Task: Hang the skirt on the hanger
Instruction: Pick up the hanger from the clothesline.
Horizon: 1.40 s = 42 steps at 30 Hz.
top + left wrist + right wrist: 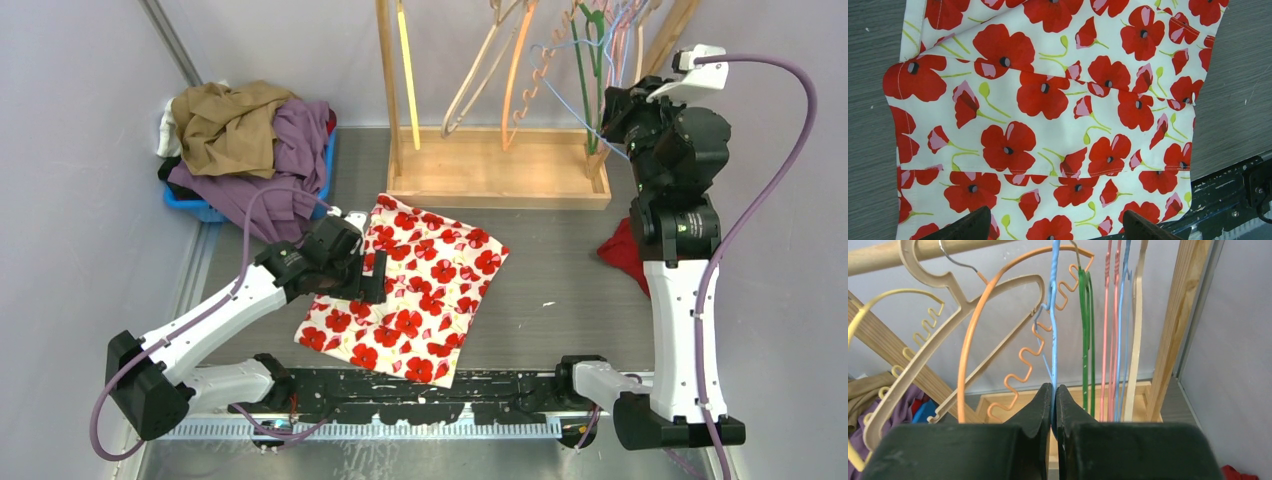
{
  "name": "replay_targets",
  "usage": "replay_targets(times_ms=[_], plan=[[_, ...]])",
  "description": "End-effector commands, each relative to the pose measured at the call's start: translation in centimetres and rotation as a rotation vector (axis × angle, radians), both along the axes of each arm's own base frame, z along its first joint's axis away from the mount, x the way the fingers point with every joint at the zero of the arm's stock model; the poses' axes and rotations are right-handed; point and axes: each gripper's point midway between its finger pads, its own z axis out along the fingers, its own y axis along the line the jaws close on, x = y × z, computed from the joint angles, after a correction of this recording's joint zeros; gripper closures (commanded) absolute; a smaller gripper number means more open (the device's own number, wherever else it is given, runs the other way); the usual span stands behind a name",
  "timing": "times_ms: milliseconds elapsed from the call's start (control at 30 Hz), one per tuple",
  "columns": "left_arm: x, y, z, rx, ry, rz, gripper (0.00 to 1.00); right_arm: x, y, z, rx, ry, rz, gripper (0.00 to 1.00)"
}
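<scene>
Grey table, pale walls on three sides.

Far left: a blue bin heaped with clothes. Not involved.

Left of centre: the left claw hangs over the left part of the skirt, spread wide and holding nothing. Its tips do not touch the cloth. The skirt lies flat in the middle of the table, folded over itself in layers, its near corner close to the arms' mounting rail.

Far centre: a wooden rack carries a crowded row of hangers.

Right: the right claw is up at the rack, pinched closed on the wire of the blue hanger. That hanger is on the rail, touching or crossing the wavy bar of the orange hanger. A red cloth lies on the table by the right arm.

Risks noted:
- The blue wire crosses its neighbours, so lifting it out could snag them and drag them off the rail.
- The wire is thin, so it may twist or slip in the pinch and leave the hanger at a poor angle for the skirt.
- If the left claw closes on the layered cloth, it may take the top layer only, and the skirt would then open or sag when raised.
- The two arms are well apart, so bringing hanger and skirt together calls for long moves, which gives either grip more chance to loosen.
</scene>
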Motion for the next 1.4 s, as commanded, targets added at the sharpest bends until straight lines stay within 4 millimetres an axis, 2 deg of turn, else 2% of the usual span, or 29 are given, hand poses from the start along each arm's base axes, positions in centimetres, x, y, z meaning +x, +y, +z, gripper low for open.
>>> replay_targets(times_ms=[0, 267, 467, 600, 767, 967, 1100, 1367], plan=[[0.5, -0.6, 1.6, -0.048, -0.04, -0.008, 0.01, -0.5, -0.4, 0.8, -0.013, -0.01, -0.024, 0.99], [0.4, -0.6, 1.6, -0.053, -0.037, -0.01, 0.02, 0.8, -0.2, -4.2, 0.005, 0.101, -0.015, 0.99], [0.3, -0.8, 1.2, -0.05, -0.025, -0.016, 0.02, 0.8, 0.5, -7.4, 0.018, 0.161, 0.019, 0.99], [0.4, -0.9, 1.2, -0.05, -0.024, -0.018, 0.02, -0.1, 1.7, -8.7, 0.037, 0.185, 0.069, 0.99], [0.5, -0.7, 1.3, -0.045, -0.033, -0.021, 0.02, -2.1, 4.5, -11.1, 0.065, 0.263, 0.179, 0.99], [0.6, -0.3, 2.2, -0.05, -0.067, -0.01, 0.02, -5.2, 9.3, -13.3, 0.156, 0.346, 0.388, 0.99], [0.0, 0.4, 2.5, -0.041, -0.066, -0.004, 0.02, -7.0, 12.2, -14.4, 0.209, 0.398, 0.51, 0.99], [-0.8, 1.9, 4.4, -0.041, -0.105, 0.018, 0.02, -10.6, 17.9, -20.4, 0.317, 0.514, 0.711, 0.99]])
